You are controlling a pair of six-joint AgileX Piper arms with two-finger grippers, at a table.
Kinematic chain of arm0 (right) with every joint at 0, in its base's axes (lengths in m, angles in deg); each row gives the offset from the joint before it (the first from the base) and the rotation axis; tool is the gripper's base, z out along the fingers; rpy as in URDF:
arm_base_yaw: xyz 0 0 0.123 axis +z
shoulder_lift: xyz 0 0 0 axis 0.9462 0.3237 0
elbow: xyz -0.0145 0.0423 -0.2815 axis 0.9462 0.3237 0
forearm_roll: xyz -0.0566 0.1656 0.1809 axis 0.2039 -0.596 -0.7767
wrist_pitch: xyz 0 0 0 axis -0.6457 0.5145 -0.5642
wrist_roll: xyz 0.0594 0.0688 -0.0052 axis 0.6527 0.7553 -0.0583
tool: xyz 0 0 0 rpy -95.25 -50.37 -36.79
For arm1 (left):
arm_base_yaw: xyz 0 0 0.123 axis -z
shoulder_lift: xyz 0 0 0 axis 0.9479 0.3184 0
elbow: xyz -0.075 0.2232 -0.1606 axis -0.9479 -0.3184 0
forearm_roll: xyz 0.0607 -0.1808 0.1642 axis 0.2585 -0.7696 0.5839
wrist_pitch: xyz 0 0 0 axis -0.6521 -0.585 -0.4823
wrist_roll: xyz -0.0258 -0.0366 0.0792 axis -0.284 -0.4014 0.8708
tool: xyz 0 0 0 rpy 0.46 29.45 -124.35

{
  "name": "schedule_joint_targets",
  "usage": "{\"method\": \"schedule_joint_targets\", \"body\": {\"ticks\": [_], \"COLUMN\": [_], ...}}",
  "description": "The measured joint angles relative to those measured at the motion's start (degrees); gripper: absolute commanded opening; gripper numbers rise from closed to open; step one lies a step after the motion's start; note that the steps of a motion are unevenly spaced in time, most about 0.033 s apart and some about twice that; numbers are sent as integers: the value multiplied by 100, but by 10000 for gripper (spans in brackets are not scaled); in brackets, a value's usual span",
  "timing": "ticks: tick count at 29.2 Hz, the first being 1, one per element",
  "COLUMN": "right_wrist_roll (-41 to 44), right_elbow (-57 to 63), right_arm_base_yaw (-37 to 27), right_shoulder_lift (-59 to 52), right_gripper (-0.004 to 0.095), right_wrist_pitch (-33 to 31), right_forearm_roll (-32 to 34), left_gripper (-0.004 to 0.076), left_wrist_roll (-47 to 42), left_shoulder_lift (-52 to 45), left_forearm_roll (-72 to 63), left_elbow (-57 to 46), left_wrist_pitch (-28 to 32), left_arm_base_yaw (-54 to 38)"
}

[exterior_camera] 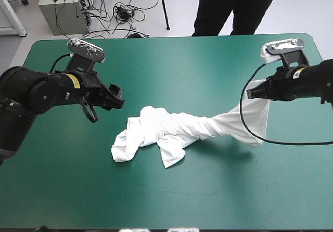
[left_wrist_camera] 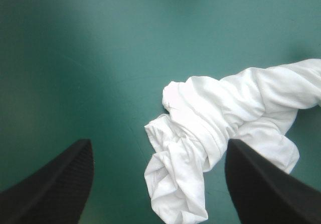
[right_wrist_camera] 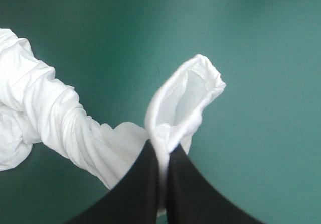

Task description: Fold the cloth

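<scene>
A fold of the T-shirt (right_wrist_camera: 185, 98) is clamped between the right gripper's (right_wrist_camera: 160, 147) fingers. The left gripper's (left_wrist_camera: 159, 142) fingers are held apart, with the shirt's crumpled end lying ahead, between them.

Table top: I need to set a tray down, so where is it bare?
Bare: the broad teal-green strip between the T-shirt and the table near edge, and the far half beyond it. Crowded: the middle, where the twisted T-shirt stretches to the right gripper.

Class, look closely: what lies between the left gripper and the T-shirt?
Only bare cover lies between the open left gripper and the T-shirt, as the high view shows.
</scene>
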Motion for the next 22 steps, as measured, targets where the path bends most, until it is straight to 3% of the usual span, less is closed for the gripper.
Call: {"method": "schedule_joint_targets", "body": {"ticks": [15,22], "right_wrist_roll": [0,-67], "right_elbow": [0,0], "right_arm_base_yaw": [0,0], "right_shoulder_lift": [0,0], "right_gripper": [-17,-17], "right_wrist_pitch": [0,-17], "right_forearm_roll": [0,0], "left_gripper": [528,528], "left_wrist_roll": [0,-165], "left_shoulder_lift": [2,283], "left_forearm_roll": [38,809], "left_elbow": [0,-322], "left_wrist_pitch": [-295,-360], "left_arm_base_yaw": [0,0]}}
